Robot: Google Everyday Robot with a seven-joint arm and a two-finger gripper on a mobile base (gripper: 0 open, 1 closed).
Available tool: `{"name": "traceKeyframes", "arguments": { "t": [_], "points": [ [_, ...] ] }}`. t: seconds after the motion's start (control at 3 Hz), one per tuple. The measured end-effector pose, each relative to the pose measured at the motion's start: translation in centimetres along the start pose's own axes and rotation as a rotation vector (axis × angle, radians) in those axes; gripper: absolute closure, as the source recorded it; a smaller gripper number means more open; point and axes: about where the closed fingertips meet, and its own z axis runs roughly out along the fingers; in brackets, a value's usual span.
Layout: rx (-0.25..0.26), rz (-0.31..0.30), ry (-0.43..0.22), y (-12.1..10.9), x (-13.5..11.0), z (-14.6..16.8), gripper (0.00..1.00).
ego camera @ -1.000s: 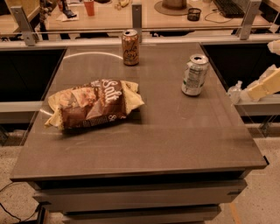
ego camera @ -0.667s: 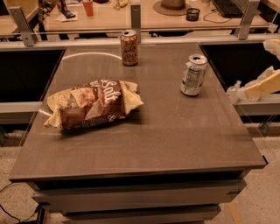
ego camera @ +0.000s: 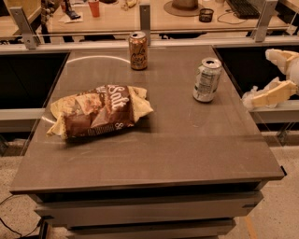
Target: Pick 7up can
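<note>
The small pale silver-green 7up can [ego camera: 207, 80] stands upright, long axis vertical, far right on the grey table [ego camera: 187, 140], just left of the cream gripper [ego camera: 258, 77], whose spread, empty fingers hover beyond the table's right edge.

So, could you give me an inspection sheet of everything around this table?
Surface: grey-brown table, flat top.
Job's things: 7up can upright, right side, untouched.
Clutter: brown-gold can upright at back edge; chip bag lying left.
Grippers: gripper beyond the table's right edge, apart from the 7up can, open, empty.
Cables: thin cable on floor, lower left.
Surroundings: desk behind with hat, red cup, keyboard.
</note>
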Motion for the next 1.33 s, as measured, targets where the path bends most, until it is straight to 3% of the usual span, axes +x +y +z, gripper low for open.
{"name": "traceKeyframes", "arguments": {
  "t": [0.67,1.33],
  "points": [
    [0.018,0.013,-0.001,-0.1,0.4,1.0,0.00],
    [0.047,0.042,-0.055,-1.0,1.6,3.8,0.00]
  ]
}}
